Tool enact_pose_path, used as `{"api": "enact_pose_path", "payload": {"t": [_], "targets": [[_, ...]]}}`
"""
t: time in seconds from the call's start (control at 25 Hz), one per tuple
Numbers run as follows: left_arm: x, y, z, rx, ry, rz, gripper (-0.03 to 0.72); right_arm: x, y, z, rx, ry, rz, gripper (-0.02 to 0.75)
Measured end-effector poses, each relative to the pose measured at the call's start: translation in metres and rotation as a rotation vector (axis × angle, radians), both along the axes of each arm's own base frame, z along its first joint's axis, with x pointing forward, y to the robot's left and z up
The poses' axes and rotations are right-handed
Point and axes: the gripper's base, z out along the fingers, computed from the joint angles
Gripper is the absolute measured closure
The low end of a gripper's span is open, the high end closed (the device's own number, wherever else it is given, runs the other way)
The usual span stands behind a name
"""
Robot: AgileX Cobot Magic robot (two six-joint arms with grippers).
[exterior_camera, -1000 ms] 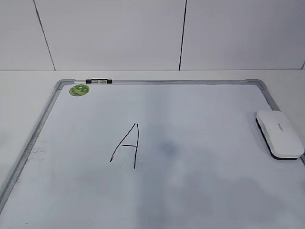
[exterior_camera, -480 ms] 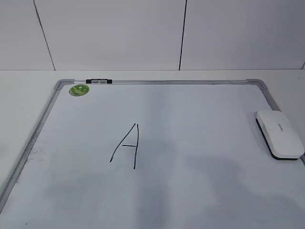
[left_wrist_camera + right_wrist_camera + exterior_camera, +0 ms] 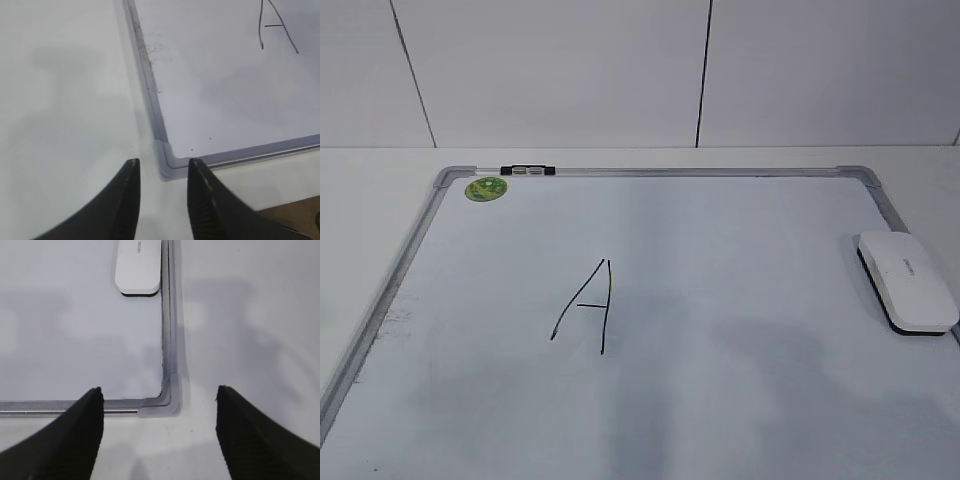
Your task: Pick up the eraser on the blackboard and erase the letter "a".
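white eraser (image 3: 907, 281), black felt beneath, lies by the board's (image 3: 740, 400) right rim; faint grey mark on top, maybe lettering. both end effectors (image 3: 162, 172) (image 3: 159, 397) released, empty.

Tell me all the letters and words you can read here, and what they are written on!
"A": one tall black marker capital letter, drawn on the big white dry-erase board with a grey metal frame.
Small grey mark on top of the white rounded plastic eraser: too small to read.
Round green sticker in the board's corner: print too blurred to read.
Small black-and-white clip on the top frame: nothing readable.
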Motion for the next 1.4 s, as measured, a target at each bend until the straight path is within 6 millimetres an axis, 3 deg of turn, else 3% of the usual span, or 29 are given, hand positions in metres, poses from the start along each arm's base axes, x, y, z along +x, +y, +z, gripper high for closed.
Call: {"api": "enact_pose_path", "payload": {"t": [0.28,1.4], "targets": [[0.0015,0.0076,-0.0002,0.098,-0.019,0.006,0.443,0.0007,-0.0016,-0.0009,-0.019,-0.002,-0.008,0.178],[-0.0055,0.0095,0.0012,0.094,-0.067,0.009,0.443,-0.0038,-0.0027,0.0,-0.017,-0.04,-0.009,0.178]]}}
